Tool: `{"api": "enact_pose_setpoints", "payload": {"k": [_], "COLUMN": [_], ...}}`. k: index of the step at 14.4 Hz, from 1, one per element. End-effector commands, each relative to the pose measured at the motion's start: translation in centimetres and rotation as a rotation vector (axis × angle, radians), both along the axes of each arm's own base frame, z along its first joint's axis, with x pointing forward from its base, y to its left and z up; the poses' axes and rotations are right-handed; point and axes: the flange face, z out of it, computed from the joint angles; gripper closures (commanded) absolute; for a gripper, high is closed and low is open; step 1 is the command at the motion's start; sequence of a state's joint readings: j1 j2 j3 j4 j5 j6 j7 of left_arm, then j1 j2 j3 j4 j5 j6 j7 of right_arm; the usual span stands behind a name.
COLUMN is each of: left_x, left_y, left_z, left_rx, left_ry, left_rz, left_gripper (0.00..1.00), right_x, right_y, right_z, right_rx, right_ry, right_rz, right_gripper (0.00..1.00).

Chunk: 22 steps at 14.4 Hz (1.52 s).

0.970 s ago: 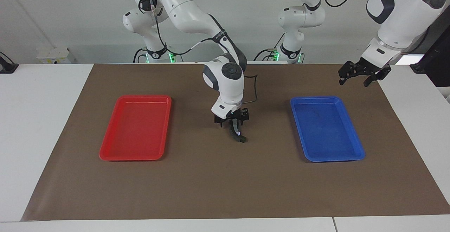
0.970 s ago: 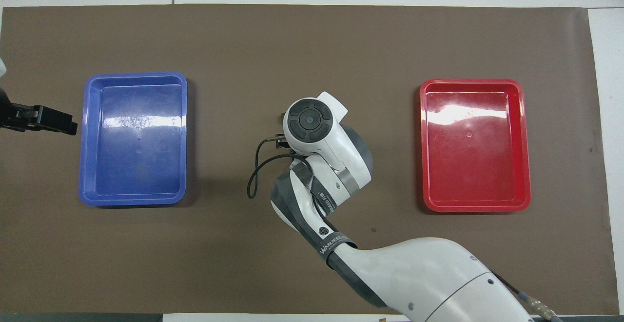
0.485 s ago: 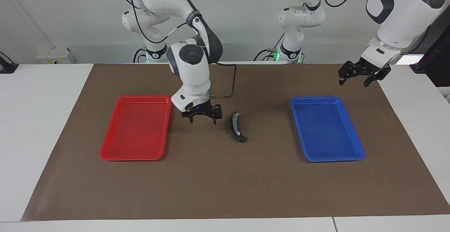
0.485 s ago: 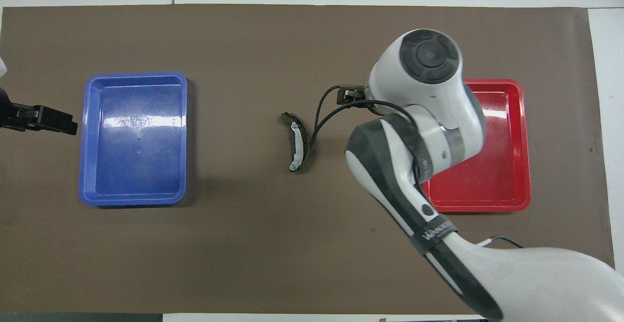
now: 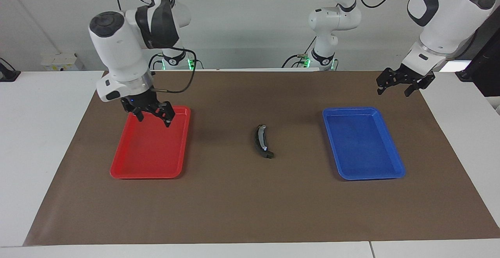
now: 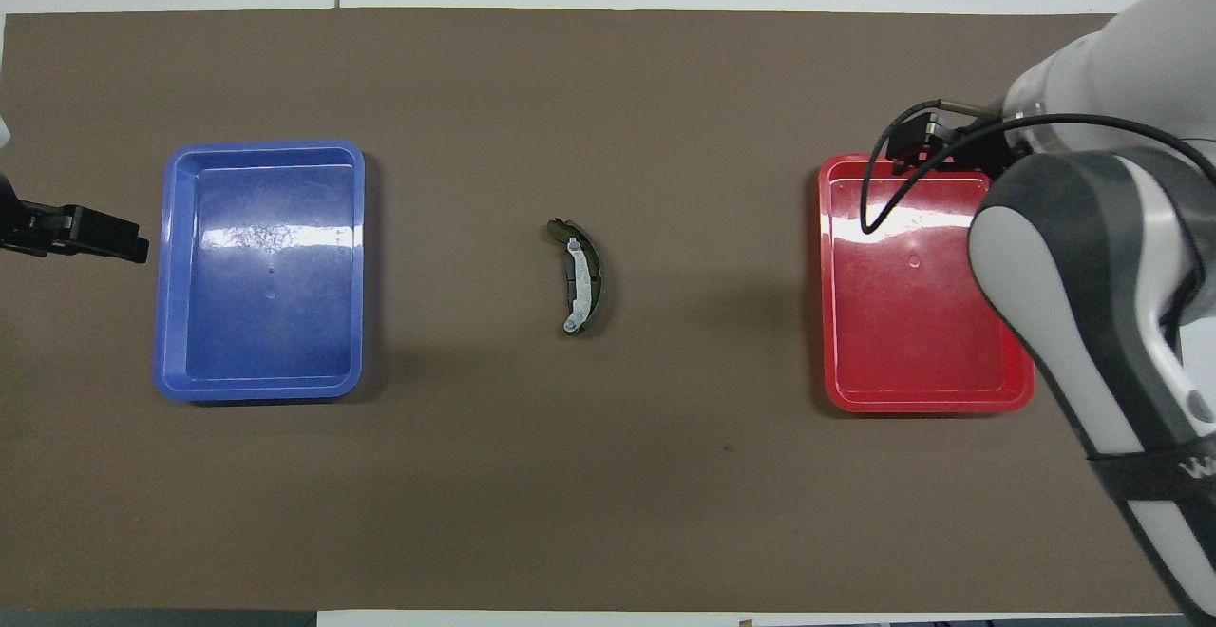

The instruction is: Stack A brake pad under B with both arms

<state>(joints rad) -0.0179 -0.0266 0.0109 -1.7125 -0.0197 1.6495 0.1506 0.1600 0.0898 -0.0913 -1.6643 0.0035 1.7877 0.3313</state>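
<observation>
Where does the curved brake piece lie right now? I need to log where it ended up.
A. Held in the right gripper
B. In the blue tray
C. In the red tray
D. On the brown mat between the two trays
D: the curved brake piece rests on the brown mat between the red tray and the blue tray, with the right gripper open over the red tray, holding nothing.

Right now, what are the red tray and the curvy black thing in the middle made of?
The red tray looks like glossy molded plastic: bright glare streaks shine on its floor and its corners are rounded. The curved black piece looks like dull dark material with a pale silvery metal strip along it; the strip is lighter and a bit shiny. What the dark part is made of, I can only guess.
</observation>
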Motion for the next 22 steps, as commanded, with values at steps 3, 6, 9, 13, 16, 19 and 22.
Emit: {"api": "enact_pose_setpoints", "payload": {"k": [3, 6, 9, 13, 16, 19, 22], "left_x": [-0.5, -0.5, -0.5, -0.5, -0.4, -0.5, -0.5], "left_y": [0.5, 0.5, -0.8, -1.3, -1.3, -1.1, -0.3], "left_z": [0.5, 0.5, 0.5, 0.6, 0.6, 0.6, 0.6], "left_rx": [0.018, 0.018, 0.018, 0.018, 0.018, 0.018, 0.018], "left_ry": [-0.006, -0.006, -0.004, -0.012, -0.014, -0.012, -0.009], "left_rz": [0.014, 0.014, -0.012, -0.022, -0.022, -0.016, 0.001], "left_gripper": [0.01, 0.01, 0.01, 0.01, 0.01, 0.01, 0.01], "right_x": [-3.9, -4.8, -5.8, -7.0, -6.7, -6.2, -6.2], "right_y": [-4.3, -6.1, -7.0, -6.5, -5.8, -5.6, -5.2], "right_z": [5.2, 8.8, 9.5, 9.2, 9.4, 9.6, 9.8], "right_rx": [-0.007, -0.008, -0.021, -0.019, -0.021, -0.023, -0.038], "right_ry": [0.038, 0.064, 0.095, 0.111, 0.098, 0.075, 0.082], "right_rz": [0.078, 0.092, 0.124, 0.136, 0.148, 0.158, 0.213], "right_gripper": [0.00, 0.00, 0.00, 0.00, 0.00, 0.00, 0.00]}}
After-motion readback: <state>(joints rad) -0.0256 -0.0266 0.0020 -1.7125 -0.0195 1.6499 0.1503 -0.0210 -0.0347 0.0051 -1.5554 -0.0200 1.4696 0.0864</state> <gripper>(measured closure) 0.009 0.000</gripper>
